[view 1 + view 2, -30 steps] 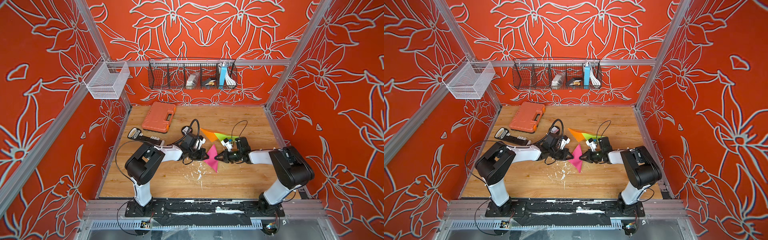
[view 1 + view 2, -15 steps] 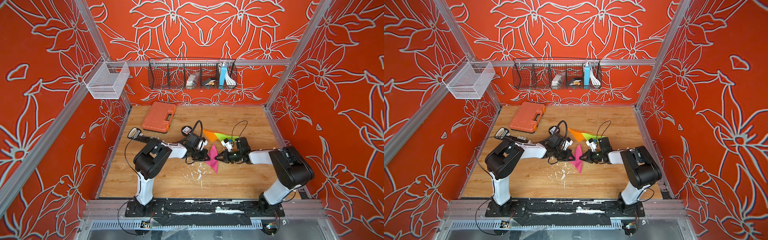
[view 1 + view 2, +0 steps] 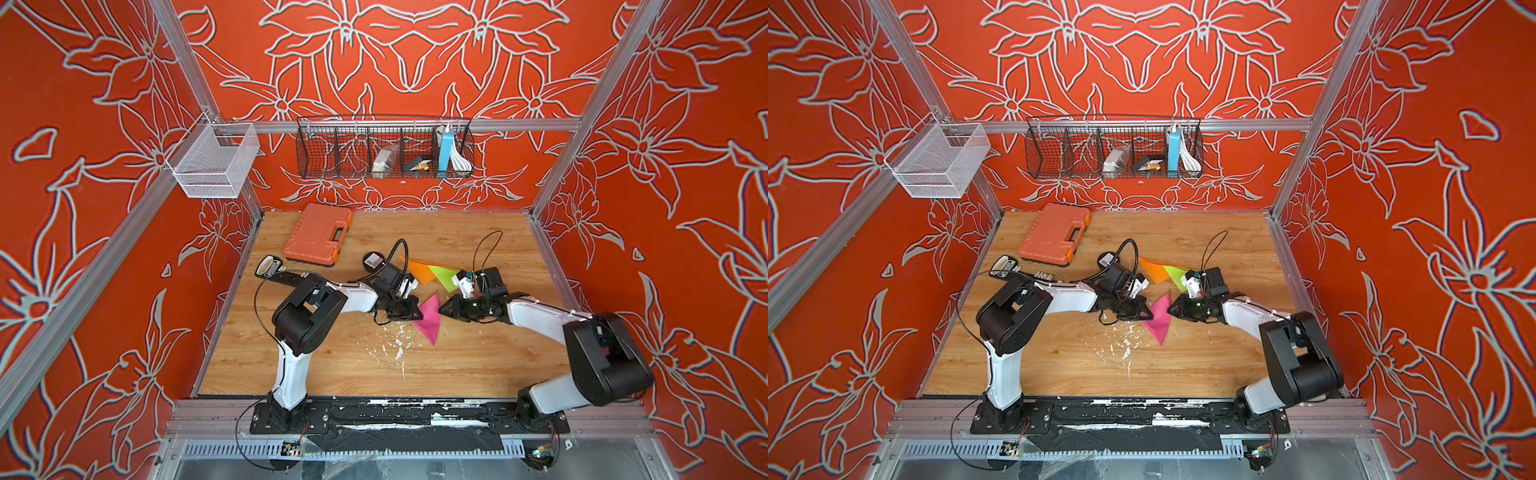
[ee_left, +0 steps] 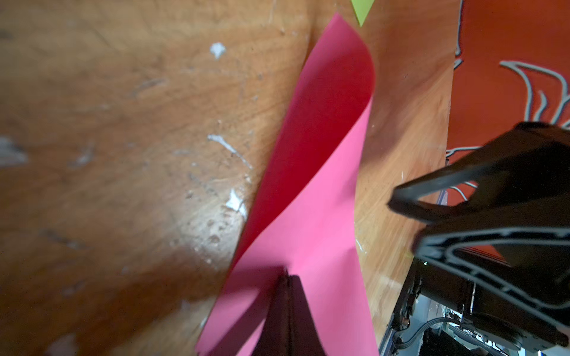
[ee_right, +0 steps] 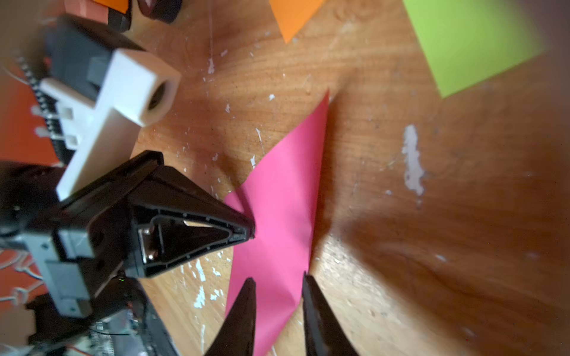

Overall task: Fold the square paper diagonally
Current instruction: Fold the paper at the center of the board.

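Note:
The square paper is pink (image 3: 430, 320) (image 3: 1159, 320) and lies doubled over into a triangle at the middle of the wooden table. In the left wrist view the pink paper (image 4: 324, 200) has its upper layer curled up off the lower one. My left gripper (image 3: 417, 314) (image 3: 1148, 314) (image 4: 287, 277) is shut on the paper's left corner. My right gripper (image 3: 442, 309) (image 3: 1171, 309) (image 5: 277, 279) sits at the paper's right side, jaws a little apart, straddling the edge of the pink paper (image 5: 283, 200) without pinching it.
An orange paper (image 3: 417, 270) and a green paper (image 3: 444, 276) lie just behind the grippers. An orange tool case (image 3: 318, 235) and a black label maker (image 3: 272, 266) sit at the back left. Wire baskets (image 3: 384, 147) hang on the back wall. White flecks (image 3: 399, 340) dot the wood.
My right gripper's jaws have parted slightly off the pink paper. My left arm's elbow has swung to the right, while its gripper stays shut on the paper's corner.

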Robot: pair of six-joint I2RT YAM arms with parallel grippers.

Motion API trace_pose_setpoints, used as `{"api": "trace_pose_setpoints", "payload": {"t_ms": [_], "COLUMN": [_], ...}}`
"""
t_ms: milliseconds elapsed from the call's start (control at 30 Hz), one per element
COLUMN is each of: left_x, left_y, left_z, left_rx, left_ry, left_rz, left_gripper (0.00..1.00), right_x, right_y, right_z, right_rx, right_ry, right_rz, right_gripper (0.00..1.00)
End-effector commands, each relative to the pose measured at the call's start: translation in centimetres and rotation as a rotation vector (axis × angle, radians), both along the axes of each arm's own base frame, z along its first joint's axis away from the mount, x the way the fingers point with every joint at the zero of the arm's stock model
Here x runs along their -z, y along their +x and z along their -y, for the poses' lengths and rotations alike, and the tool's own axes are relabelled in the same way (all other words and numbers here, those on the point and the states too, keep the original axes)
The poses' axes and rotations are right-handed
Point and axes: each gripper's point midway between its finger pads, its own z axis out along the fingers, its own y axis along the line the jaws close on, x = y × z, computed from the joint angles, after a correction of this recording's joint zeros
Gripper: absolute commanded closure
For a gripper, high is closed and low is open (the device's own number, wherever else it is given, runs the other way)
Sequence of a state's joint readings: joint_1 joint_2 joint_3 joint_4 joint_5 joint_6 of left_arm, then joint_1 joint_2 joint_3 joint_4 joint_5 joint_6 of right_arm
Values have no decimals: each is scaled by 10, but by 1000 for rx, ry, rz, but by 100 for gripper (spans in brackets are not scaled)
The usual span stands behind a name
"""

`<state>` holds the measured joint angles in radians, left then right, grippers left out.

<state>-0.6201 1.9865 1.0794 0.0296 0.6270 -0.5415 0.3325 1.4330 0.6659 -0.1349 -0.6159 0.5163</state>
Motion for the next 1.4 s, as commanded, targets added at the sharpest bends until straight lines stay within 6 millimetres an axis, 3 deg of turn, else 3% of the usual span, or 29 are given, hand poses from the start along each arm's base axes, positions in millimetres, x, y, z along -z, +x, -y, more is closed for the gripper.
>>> {"api": "trace_pose_setpoints", "payload": {"t_ms": [0,100,233,500,867,1367], "left_x": [24,23,22,21,23,28], "left_y": [-11,-12,-12,-13,-14,-16], "left_z": [-11,-11,-10,-10,-10,-10], "left_rx": [-1,3,3,8,10,16], "left_ry": [78,73,70,66,73,93], "left_rz": [-58,-57,-58,-62,-72,-83], "left_gripper": [100,100,100,100,100,100], "right_x": [-8,-13,-3,18,33,58], "right_y": [-6,-11,-15,-8,10,41], "right_z": [7,-4,-19,-30,-26,2], "right_rx": [-5,-41,-78,-56,13,141], "right_ry": [-97,-96,-85,-67,-83,-111], "right_rz": [18,11,-32,-90,-127,-169], "right_gripper": [89,100,100,100,100,100]}}
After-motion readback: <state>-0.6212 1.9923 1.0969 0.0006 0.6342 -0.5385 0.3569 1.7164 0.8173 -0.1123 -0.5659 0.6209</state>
